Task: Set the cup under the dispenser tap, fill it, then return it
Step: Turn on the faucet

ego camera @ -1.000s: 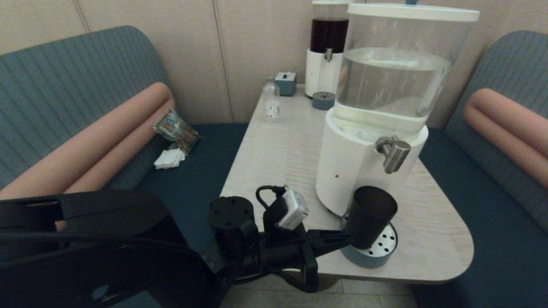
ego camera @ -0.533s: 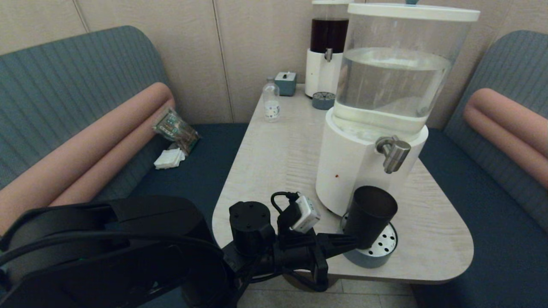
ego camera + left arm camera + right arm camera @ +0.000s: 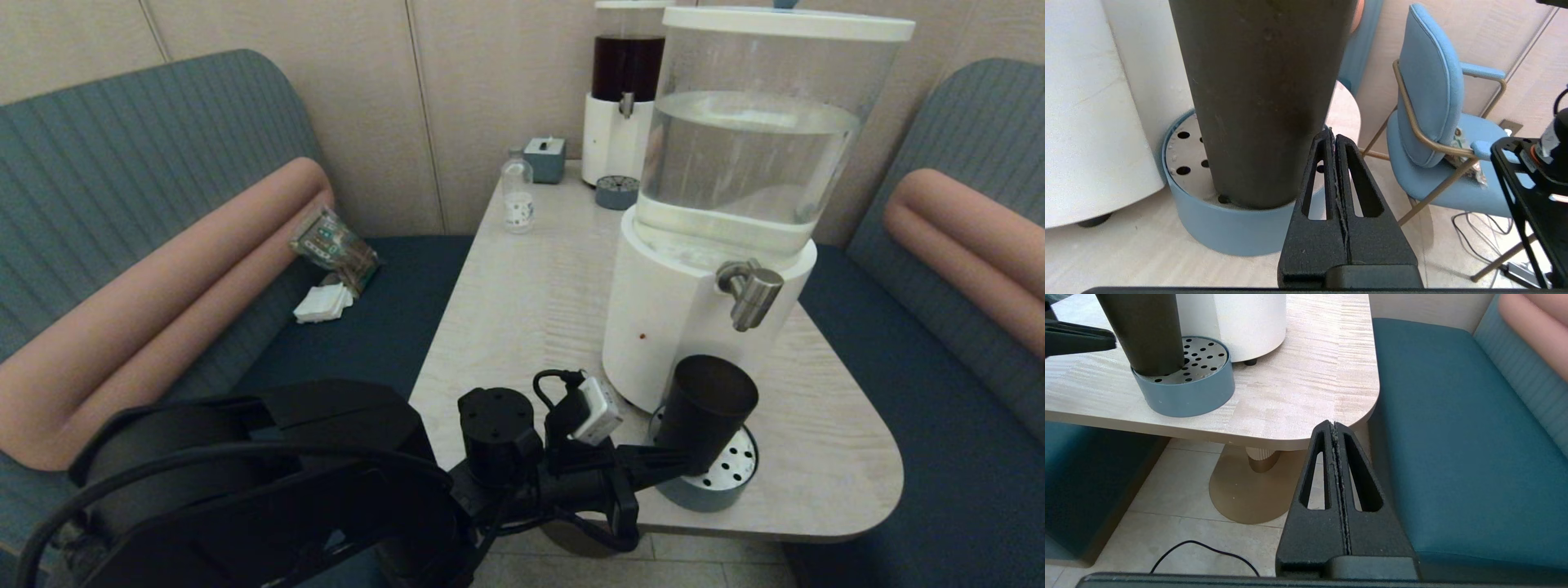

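Observation:
The matte black cup (image 3: 706, 408) stands upright on the round blue drip tray (image 3: 722, 494), below the brushed-steel tap (image 3: 749, 294) of the big white-based dispenser (image 3: 653, 327). My left gripper (image 3: 676, 461) is shut with nothing in it. It lies level at the table's front edge, with its tip (image 3: 1332, 132) right beside the lower wall of the cup (image 3: 1261, 102); I cannot tell if they touch. My right gripper (image 3: 1334, 424) is also shut on nothing. It is held nearly level in front of the table's front right corner, out of the head view.
A slimmer dark-liquid dispenser (image 3: 624, 98) stands at the table's (image 3: 531, 286) far end with a small clear bottle (image 3: 518, 196) and a small grey box (image 3: 545, 158). Teal benches (image 3: 939, 425) run along both sides. A blue chair (image 3: 1437, 122) shows past the cup.
My left arm has swung to the right along the table's front edge, bringing its shut fingers closer to the cup's base. The cup has stayed in place.

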Available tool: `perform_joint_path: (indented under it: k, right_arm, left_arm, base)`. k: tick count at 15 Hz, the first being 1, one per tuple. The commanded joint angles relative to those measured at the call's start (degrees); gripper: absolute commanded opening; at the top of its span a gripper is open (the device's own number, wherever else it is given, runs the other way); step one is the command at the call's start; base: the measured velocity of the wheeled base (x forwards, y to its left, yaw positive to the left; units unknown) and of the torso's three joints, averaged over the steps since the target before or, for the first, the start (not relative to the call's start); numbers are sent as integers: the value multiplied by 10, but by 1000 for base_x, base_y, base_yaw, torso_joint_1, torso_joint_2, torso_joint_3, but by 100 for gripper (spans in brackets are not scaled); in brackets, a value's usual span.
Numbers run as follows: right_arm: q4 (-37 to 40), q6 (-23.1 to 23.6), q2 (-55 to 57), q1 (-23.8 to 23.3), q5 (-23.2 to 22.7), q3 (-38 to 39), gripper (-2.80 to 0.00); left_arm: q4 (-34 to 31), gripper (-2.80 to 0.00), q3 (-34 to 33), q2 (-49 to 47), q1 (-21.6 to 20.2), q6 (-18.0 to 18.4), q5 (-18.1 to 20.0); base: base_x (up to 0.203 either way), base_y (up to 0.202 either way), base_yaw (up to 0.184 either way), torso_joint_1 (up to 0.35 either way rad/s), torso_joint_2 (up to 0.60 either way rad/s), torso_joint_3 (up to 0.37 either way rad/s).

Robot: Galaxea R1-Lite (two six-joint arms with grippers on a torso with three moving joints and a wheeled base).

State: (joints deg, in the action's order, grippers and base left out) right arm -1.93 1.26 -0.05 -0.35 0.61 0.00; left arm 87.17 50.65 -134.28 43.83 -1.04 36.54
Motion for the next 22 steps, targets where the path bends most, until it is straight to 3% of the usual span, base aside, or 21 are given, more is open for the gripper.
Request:
perform_joint_path:
  k: [1, 15, 18, 22]
  right_arm:
    - [-1, 0, 0, 0, 0, 8, -280]
    - [-1, 1, 0, 0, 0, 8, -280]
    - [0, 1, 0, 0, 0, 8, -280]
    - [0, 0, 0, 0, -1, 8, -280]
  left_arm:
    - [5, -280, 11, -12, 1, 0, 2]
    - [5, -280, 77, -55, 5, -1, 3]
    - [5, -280, 39, -11, 9, 0, 3]
    - [5, -280, -71, 123, 22, -1, -1]
  base:
    - [0, 0, 0, 0, 0, 0]
    - [0, 0, 0, 0, 0, 0]
    - [0, 0, 0, 0, 0, 0]
    - [0, 0, 0, 0, 0, 0]
